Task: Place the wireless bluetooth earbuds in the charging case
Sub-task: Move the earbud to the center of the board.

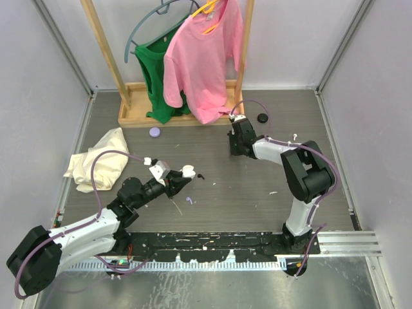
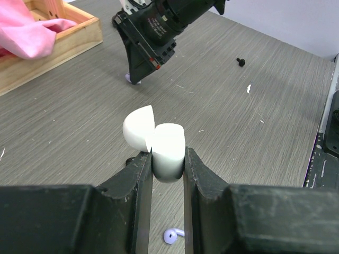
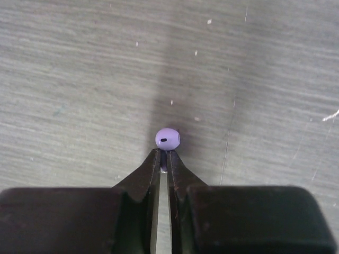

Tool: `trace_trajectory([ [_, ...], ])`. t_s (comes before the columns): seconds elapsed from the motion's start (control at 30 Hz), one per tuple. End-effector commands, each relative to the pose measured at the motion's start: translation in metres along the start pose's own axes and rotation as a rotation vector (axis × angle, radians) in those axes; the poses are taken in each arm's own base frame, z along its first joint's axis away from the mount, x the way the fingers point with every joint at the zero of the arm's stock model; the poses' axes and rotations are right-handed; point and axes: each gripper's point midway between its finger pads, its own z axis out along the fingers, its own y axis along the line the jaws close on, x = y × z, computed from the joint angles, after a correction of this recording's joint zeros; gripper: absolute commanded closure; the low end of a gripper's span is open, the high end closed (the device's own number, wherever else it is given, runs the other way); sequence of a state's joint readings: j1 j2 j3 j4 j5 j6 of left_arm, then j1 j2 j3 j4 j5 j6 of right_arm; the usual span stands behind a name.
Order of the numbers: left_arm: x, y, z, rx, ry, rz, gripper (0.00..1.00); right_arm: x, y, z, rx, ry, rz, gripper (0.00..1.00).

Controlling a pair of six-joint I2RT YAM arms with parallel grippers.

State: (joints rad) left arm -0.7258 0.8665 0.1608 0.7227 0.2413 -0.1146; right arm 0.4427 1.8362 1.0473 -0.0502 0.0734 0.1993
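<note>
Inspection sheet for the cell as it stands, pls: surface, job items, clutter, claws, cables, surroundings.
Surface: grey wood-grain table, white flecks scattered.
Job's things: white charging case open, lid tipped left; lilac earbud pinched by its stem; second lilac earbud lying on the table below the case.
Clutter: cream cloth, lilac disc, black disc.
Claws: left claw shut on the case; right claw shut on the earbud.
Cables: lilac cables looped along both arms.
Surroundings: wooden rack holding green shirt and pink shirt.
</note>
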Motion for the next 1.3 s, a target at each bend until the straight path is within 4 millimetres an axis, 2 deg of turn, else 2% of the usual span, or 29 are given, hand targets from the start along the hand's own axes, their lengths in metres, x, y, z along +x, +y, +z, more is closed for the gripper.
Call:
trace_trajectory([
  [0.0, -0.032, -0.005, 0.005, 0.023, -0.087, 0.037, 1.0, 0.02, 0.002, -0.02, -0.017, 0.063, 0.046, 0.88],
  [0.37, -0.031, -0.005, 0.005, 0.022, -0.085, 0.037, 1.0, 0.086, 0.016, -0.072, -0.041, 0.181, 0.095, 0.85],
  [0.5, -0.031, -0.006, 0.006, 0.031, -0.082, 0.036, 1.0, 0.101, 0.017, -0.087, -0.034, 0.193, 0.104, 0.85],
  [0.63, -0.032, -0.007, 0.005, 0.033, -0.087, 0.037, 1.0, 0.11, 0.016, -0.092, -0.032, 0.206, 0.104, 0.84],
  [0.77, -0.032, -0.007, 0.005, 0.036, -0.085, 0.037, 1.0, 0.106, 0.018, -0.096, -0.038, 0.208, 0.094, 0.8],
  [1.0, -0.033, -0.007, 0.005, 0.035, -0.088, 0.038, 1.0, 0.087, 0.016, -0.11, -0.023, 0.205, 0.05, 0.65],
  [1.27, -0.035, -0.009, 0.003, 0.043, -0.095, 0.041, 1.0, 0.057, 0.013, -0.125, 0.002, 0.184, -0.031, 0.57],
])
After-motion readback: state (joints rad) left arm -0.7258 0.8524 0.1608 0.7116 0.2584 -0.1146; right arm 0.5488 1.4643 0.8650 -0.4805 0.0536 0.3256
